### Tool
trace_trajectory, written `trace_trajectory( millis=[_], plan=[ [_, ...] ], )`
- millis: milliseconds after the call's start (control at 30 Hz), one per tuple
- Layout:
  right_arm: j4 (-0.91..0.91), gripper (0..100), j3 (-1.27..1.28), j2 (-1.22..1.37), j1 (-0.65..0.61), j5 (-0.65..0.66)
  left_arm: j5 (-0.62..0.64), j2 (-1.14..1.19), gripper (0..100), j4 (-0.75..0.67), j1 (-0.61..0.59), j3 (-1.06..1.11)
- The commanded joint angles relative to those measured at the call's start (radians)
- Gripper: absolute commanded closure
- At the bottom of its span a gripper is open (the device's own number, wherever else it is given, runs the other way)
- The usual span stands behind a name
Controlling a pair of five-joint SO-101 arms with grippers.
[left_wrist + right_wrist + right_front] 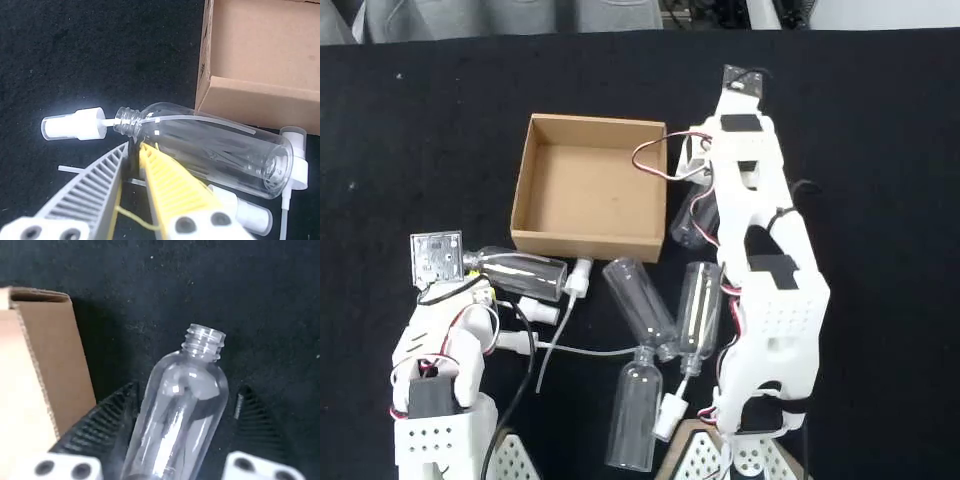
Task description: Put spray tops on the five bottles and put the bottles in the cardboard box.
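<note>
Left pincer [134,146]: grey and yellow fingers drawn almost together, only a slit between the tips, nothing seen clamped. The tips rest against the shoulder of the lying bottle [210,150], just under its neck. Directly ahead of the tips, a spray top [75,125] has its tube run inside that bottle, with the head standing off from the neck. Beside the yellow finger lies a second spray top [245,212]. Farther along, a third spray top [295,155] lies at the bottle's base. Just beyond the bottle is the cardboard box [260,60].

Right pincer [189,390]: black fingers spread wide, astride the open-necked bottle [185,405]. One finger is close to the bottle and the other is clearly apart, so there is no grip. The neck points away from the pincer and carries no top. A box wall stands just outside one finger.

Back along the right arm, on the black table [880,200], lie:
- a slanted bottle [638,298]
- an arm-side bottle [700,305]
- a rearmost bottle [632,415], with a loose spray top [668,412] just beside it
</note>
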Motion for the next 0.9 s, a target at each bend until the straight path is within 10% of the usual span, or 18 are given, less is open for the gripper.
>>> trace_trajectory(
  millis=[0, 867],
  plan=[
    [-0.018, 72.4, -0.064, -0.002, -0.057, -0.011, -0.009, -0.009, 97, -0.003, -0.002, -0.007],
    [0.028, 89.0, -0.064, -0.008, -0.038, 0.006, -0.011, -0.009, 97, -0.003, -0.007, 0.005]
  ],
)
